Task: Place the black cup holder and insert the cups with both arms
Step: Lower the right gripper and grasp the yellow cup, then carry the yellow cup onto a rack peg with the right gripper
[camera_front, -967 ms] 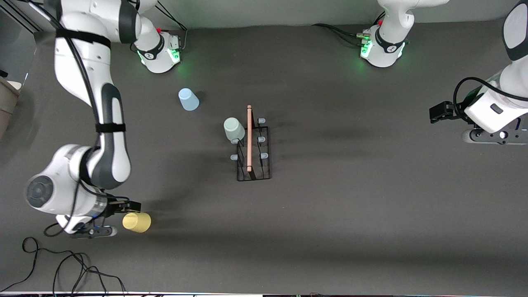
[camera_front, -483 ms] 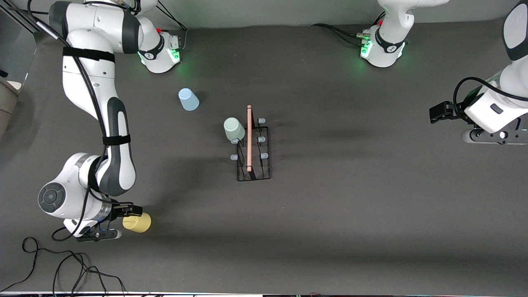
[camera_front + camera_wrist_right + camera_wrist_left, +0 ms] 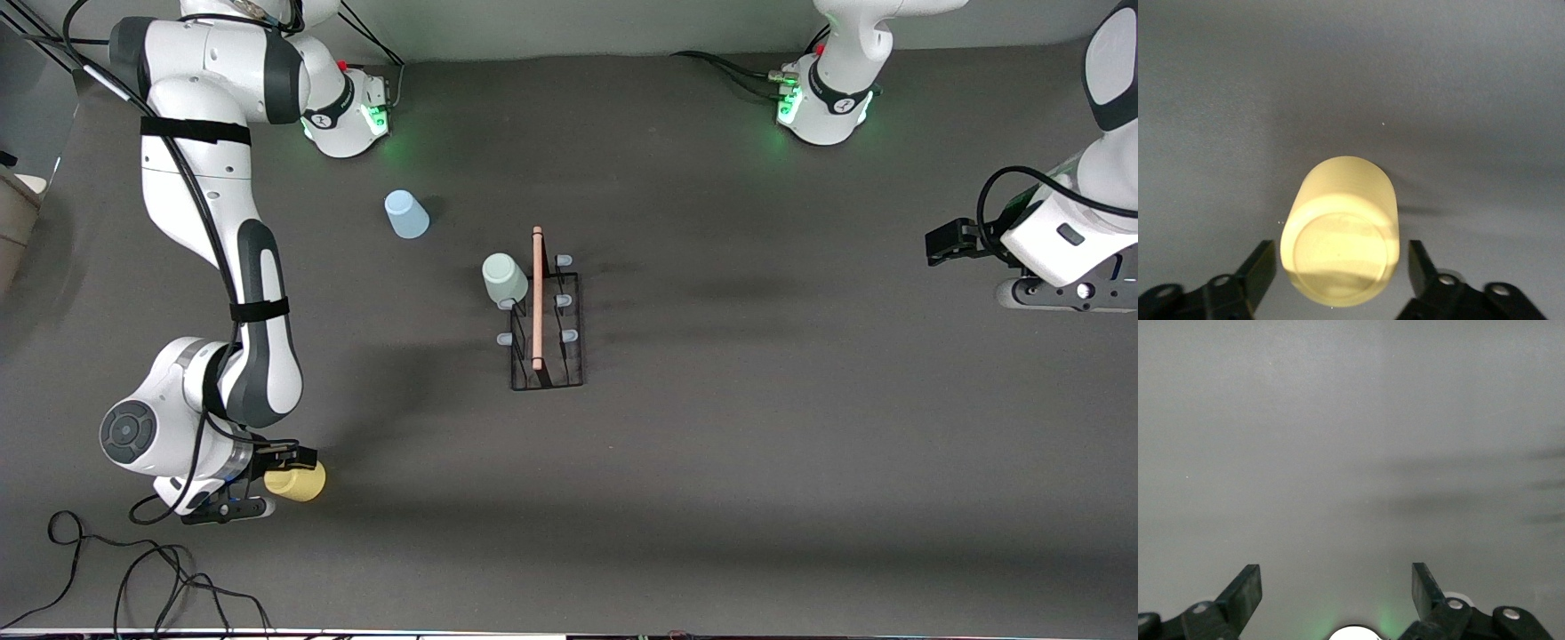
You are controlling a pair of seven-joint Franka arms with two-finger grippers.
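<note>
The right gripper [image 3: 286, 473] is down low at the yellow cup [image 3: 297, 481], which stands upside down on the table [image 3: 756, 462]. In the right wrist view the cup's [image 3: 1340, 230] round bottom sits between the two fingers [image 3: 1260, 267]. There is a small gap on each side, so the fingers are apart and not squeezing it yet. The finger bases are cut off at the picture's edge.

The black rack [image 3: 545, 333] stands well away from this gripper, in the middle of the table. The green cup [image 3: 504, 278] sits on one of its pegs. The blue cup [image 3: 405, 214] stands alone, closer to the right arm's base.

The left gripper [image 3: 944, 242] waits at its own end of the table — fingers [image 3: 1245, 593] wide apart, nothing between them, only bare table under it.
</note>
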